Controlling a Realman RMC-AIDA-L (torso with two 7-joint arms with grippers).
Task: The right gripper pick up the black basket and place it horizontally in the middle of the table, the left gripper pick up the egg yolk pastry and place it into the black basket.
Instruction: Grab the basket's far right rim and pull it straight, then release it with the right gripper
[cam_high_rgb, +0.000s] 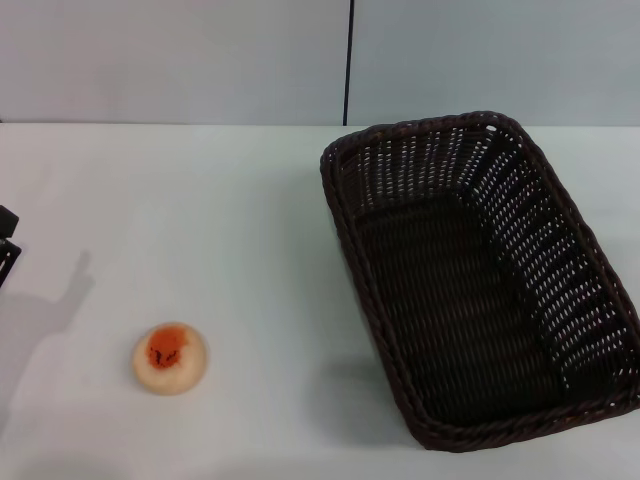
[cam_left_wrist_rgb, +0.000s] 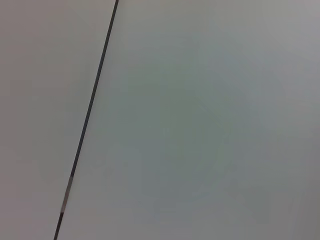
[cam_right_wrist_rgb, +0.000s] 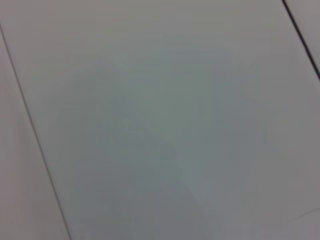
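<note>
The black basket (cam_high_rgb: 480, 275) is a large dark woven wicker basket on the right half of the white table, its long side running front to back and a little tilted. It is empty. The egg yolk pastry (cam_high_rgb: 170, 357) is a small pale dome with an orange-red patch on top, at the front left of the table, far from the basket. Only a black corner of the left gripper (cam_high_rgb: 6, 245) shows at the left edge of the head view, with its shadow on the table. The right gripper is out of view. Both wrist views show only plain pale wall panels.
The white table (cam_high_rgb: 230, 230) meets a pale wall at the back, with a dark vertical seam (cam_high_rgb: 349, 60) in it. The basket's front right corner reaches the picture's right edge.
</note>
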